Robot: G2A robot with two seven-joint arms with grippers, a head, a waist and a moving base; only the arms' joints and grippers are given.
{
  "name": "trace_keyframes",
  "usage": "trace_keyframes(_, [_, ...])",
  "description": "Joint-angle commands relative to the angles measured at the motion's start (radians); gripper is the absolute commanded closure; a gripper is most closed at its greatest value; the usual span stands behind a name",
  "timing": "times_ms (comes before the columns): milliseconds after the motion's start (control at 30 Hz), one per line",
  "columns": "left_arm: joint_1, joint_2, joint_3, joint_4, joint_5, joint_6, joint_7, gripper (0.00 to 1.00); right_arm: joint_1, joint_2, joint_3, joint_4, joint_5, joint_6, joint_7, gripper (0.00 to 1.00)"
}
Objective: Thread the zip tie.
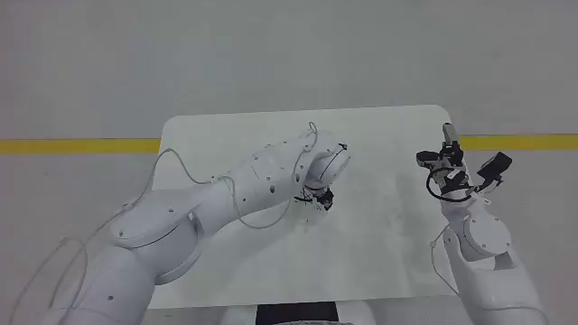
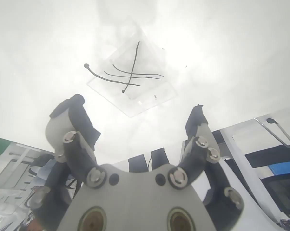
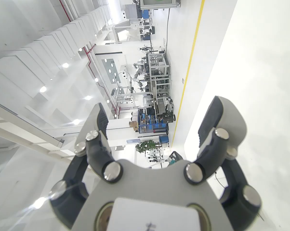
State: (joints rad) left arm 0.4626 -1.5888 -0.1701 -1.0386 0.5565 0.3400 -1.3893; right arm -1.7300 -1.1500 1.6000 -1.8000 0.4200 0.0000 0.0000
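Several black zip ties (image 2: 131,73) lie crossed in a shallow clear tray (image 2: 149,102) on the white table (image 1: 397,244). One tie has its head (image 2: 86,65) out over the tray's rim. My left gripper (image 2: 135,114) hangs open just above the table a short way from the tray, with nothing between its fingers (image 2: 72,114). From above, the left gripper (image 1: 318,200) sits near the table's middle, and the arm covers the tray. My right gripper (image 3: 158,118) is open and empty, held above the table's right edge (image 1: 465,152), pointing away toward the room.
The white table (image 3: 267,61) carries nothing else that I can see. A yellow floor line (image 1: 81,145) runs behind it. Bare tabletop (image 1: 388,171) lies between the two arms.
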Motion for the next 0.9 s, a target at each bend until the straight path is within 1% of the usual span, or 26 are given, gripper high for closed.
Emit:
trace_keyframes(0, [0.004,-0.001,-0.007,-0.006,0.000,0.000,0.012,0.00,0.000,0.000,0.000,0.000,0.000,0.000,0.000,0.00])
trace_keyframes(33, [0.004,-0.001,-0.016,0.011,0.008,0.000,-0.001,0.00,0.000,0.000,0.000,0.000,0.000,0.000,0.000,0.00])
trace_keyframes(100, [0.009,-0.004,-0.025,0.017,0.017,0.000,-0.001,0.00,0.000,0.000,0.000,0.000,0.000,0.000,0.000,0.00])
trace_keyframes(133, [0.012,-0.007,-0.028,0.038,0.025,0.000,-0.001,0.00,0.000,0.000,0.000,0.000,0.000,0.000,0.000,0.00])
trace_keyframes(167, [0.014,-0.011,-0.026,0.047,0.029,0.000,-0.001,0.00,0.000,0.000,0.000,0.000,0.000,0.000,0.000,0.00])
trace_keyframes(233, [0.012,-0.020,-0.027,0.072,0.025,0.000,-0.001,0.00,0.000,0.000,0.000,0.000,0.000,0.000,0.000,0.00])
trace_keyframes(333, [0.000,-0.040,-0.035,0.123,0.009,0.000,-0.001,0.00,0.000,0.000,0.000,0.000,0.000,0.000,0.000,0.00])
trace_keyframes(400, [-0.009,-0.057,-0.054,0.174,-0.016,0.000,-0.001,0.00,0.000,0.000,0.000,0.000,0.000,0.000,0.000,0.00])
trace_keyframes(433, [-0.012,-0.066,-0.055,0.201,-0.021,0.000,-0.001,0.00,0.000,0.000,0.000,0.000,0.000,0.000,0.000,0.00])
trace_keyframes(467, [-0.018,-0.079,-0.056,0.234,-0.024,0.000,-0.001,0.00,0.000,0.000,0.000,0.000,0.000,0.000,0.000,0.00])
trace_keyframes(533, [-0.026,-0.101,-0.062,0.288,-0.042,0.000,-0.001,0.00,0.000,0.000,0.000,0.000,0.000,0.000,0.000,0.00])
trace_keyframes(600, [-0.037,-0.127,-0.070,0.338,-0.070,0.000,-0.001,0.00,0.000,0.000,0.000,0.000,0.000,0.000,0.000,0.00])
trace_keyframes(633, [-0.044,-0.137,-0.071,0.363,-0.078,0.000,-0.001,0.00,0.000,0.000,0.000,0.000,0.000,0.000,0.000,0.00])
trace_keyframes(667, [-0.052,-0.148,-0.070,0.379,-0.085,0.000,-0.001,0.00,0.000,0.000,0.000,0.000,0.000,0.000,0.000,0.00])
trace_keyframes(700, [-0.055,-0.154,-0.067,0.383,-0.089,0.000,-0.001,0.00,0.000,0.000,0.000,0.000,0.000,0.000,0.000,0.00])
trace_keyframes(867, [-0.055,-0.154,-0.067,0.383,-0.089,0.000,-0.001,0.00,0.000,0.000,0.000,0.000,0.000,0.000,0.000,0.00])
